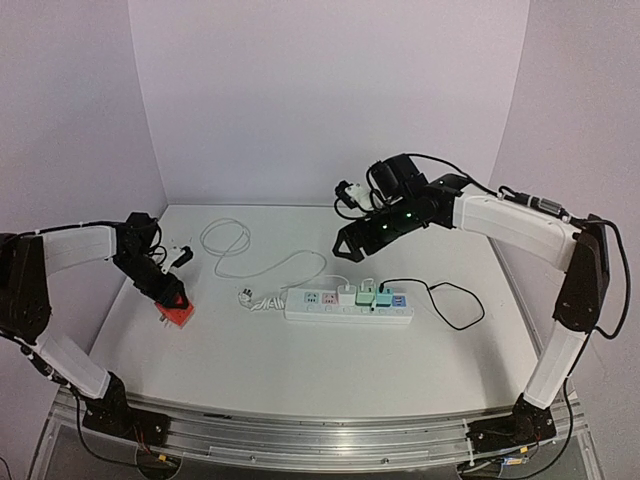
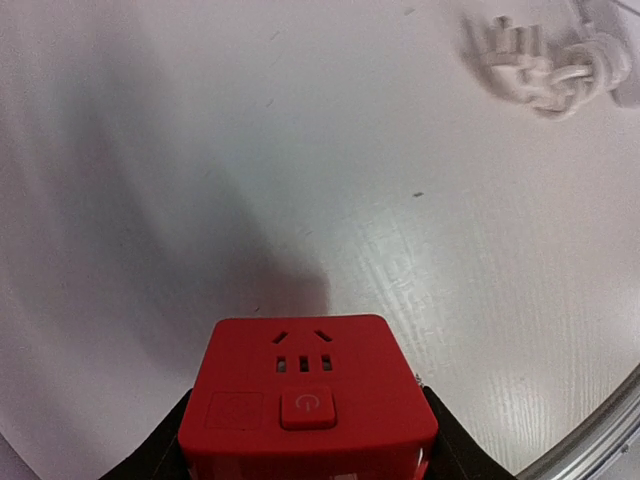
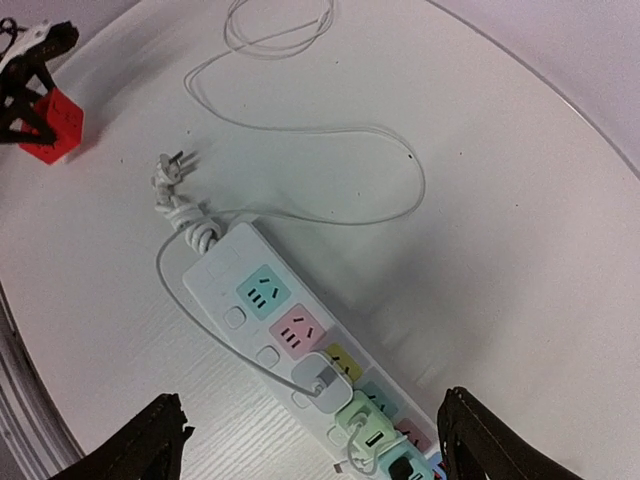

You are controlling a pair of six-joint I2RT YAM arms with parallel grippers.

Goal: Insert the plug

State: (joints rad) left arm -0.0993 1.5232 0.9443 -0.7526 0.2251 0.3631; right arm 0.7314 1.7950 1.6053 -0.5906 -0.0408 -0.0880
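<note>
- Plug [image 2: 308,400], a red cube, fills the bottom of my left wrist view, pinched between the left gripper's [image 2: 310,445] fingers [image 2: 160,460].
- Seen from above, the plug is at the left side of the table [image 1: 300,370], well apart from the strip [image 1: 330,306]; I cannot tell whether it touches the tabletop.
- Right gripper [image 3: 315,445] hangs above the strip, jaws spread wide, holding nothing.
- Strip lies mid-table; its blue and pink sockets [image 3: 265,292] are free, and adapters [image 1: 365,296] fill the next ones.
- White cord [image 1: 240,245] loops behind the strip.
</note>
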